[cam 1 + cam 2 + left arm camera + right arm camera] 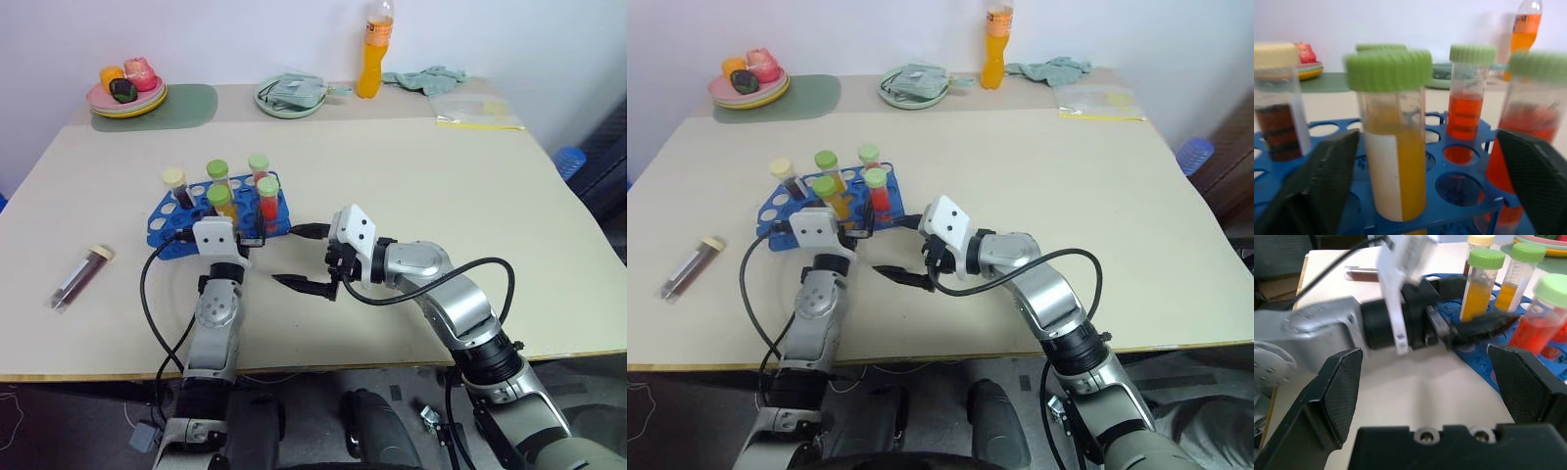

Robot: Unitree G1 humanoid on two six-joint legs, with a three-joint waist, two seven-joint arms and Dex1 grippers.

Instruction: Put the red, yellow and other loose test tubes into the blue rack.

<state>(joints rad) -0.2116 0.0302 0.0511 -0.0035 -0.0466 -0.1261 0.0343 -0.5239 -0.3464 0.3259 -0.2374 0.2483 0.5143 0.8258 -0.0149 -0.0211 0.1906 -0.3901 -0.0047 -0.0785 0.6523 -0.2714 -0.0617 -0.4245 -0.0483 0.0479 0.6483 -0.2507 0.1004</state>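
Left gripper (1425, 191) spread wide around yellow tube (1393, 142) seated in blue rack (176, 230), seemingly releasing; right gripper (306, 285) open, empty, waiting.

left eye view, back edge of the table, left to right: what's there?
Pink plate of fruit → pale green plate with a cloth → orange drink bottle → crumpled green cloth → clear plastic bag.

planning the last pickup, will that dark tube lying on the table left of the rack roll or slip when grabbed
The dark tube lies on its side on the bare table; being round, it would probably roll if nudged sideways. Its smooth clear wall may slip; the wider cap could make it curve.
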